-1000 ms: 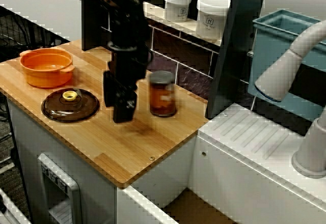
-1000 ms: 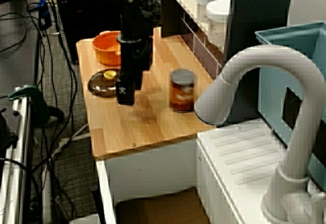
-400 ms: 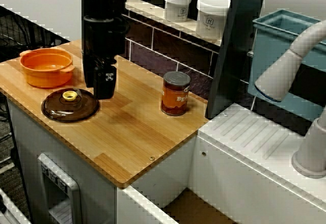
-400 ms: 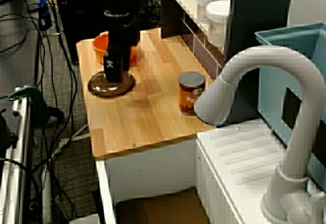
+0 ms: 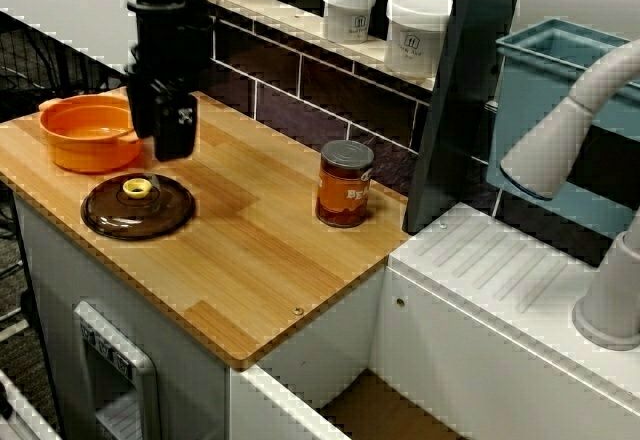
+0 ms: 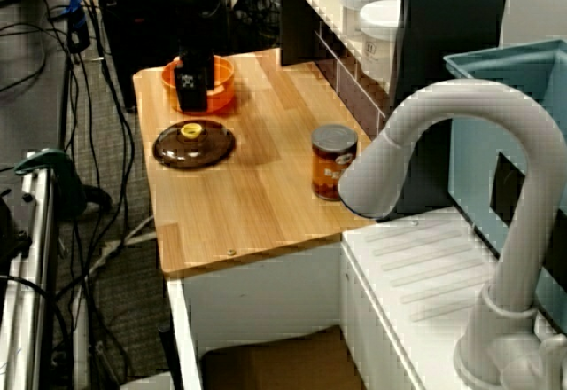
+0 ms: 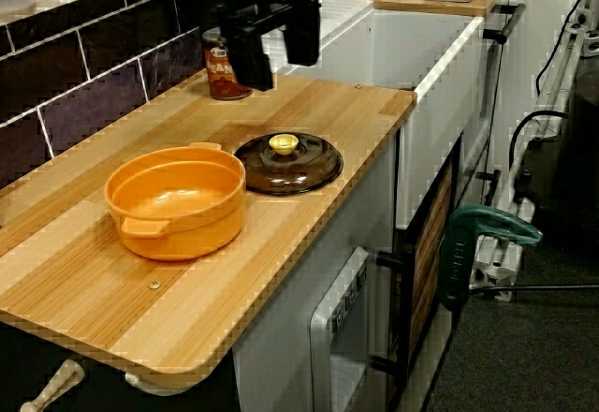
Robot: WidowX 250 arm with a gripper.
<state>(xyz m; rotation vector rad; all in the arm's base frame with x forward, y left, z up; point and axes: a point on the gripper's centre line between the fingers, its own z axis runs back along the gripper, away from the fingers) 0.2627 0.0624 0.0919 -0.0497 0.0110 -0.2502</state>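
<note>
My black gripper (image 5: 160, 135) hangs open and empty above the wooden counter (image 5: 260, 260), just beside an orange pot (image 5: 92, 132). A dark brown lid with a yellow knob (image 5: 138, 207) lies flat on the wood just below the gripper. In the view from the side the gripper (image 6: 192, 89) overlaps the pot (image 6: 220, 89), with the lid (image 6: 193, 144) below it. The view from the far end of the counter shows both fingers (image 7: 251, 56) apart, with the lid (image 7: 288, 162) beneath. A red jar with a grey lid (image 5: 344, 183) stands upright far to the right.
Two white tubs (image 5: 349, 10) (image 5: 417, 20) sit on a shelf over the dark tiled wall. A white sink unit (image 5: 520, 280), a curved white tap (image 6: 443, 142) and a blue bin (image 5: 560, 110) lie to the right. A green clamp (image 7: 487, 234) stands off the counter's edge.
The gripper has travelled left and back, from beside the jar to above the lid, beside the pot. The jar shifted slightly right at first and now stands still, alone.
</note>
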